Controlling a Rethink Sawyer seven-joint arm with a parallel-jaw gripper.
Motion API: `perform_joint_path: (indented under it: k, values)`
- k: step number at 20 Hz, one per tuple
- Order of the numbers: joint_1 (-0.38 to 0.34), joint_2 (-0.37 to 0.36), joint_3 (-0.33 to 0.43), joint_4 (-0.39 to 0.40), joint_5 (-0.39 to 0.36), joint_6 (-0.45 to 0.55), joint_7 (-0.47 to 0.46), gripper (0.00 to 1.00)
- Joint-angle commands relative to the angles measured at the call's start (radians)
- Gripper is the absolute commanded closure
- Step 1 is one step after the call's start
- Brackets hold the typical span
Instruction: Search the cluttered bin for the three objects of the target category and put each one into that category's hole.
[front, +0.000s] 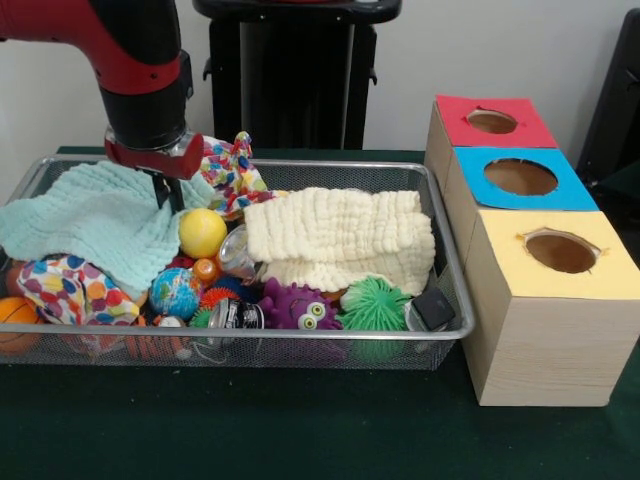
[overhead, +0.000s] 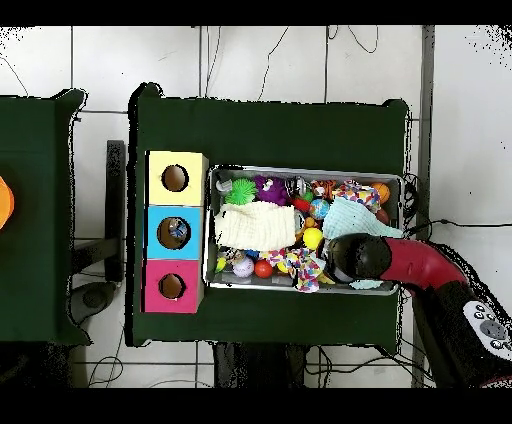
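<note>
Nearest, along the wire bin's front edge, lie a purple googly-eyed toy, a green spiky ball and a globe ball. Behind them sit a yellow ball and a cream cloth. Farther back, the gripper dips beside a mint cloth; whether its fingers are apart cannot be told. Red, blue and yellow-topped boxes stand beside the bin.

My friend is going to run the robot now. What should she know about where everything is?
Pincer: down in the bin beside the mint cloth; open or shut can't be told.
Bin: still crowded with the yellow ball, globe ball, purple monster, green spiky ball and cream cloth.
Done: from overhead, something already sits in the blue hole.
Left: red hole and yellow hole look empty; keep searching.
</note>
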Motion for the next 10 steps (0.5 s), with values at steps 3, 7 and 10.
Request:
perform_joint_path:
  k: [3, 7, 10]
  values:
    - [-0.012, 0.026, 0.109, -0.015, -0.032, -0.05, -0.143, 1.0]
    - [0.002, -0.068, 0.126, 0.013, 0.025, 0.03, -0.127, 1.0]
    - [0.018, -0.117, 0.128, 0.03, 0.05, 0.061, -0.102, 1.0]
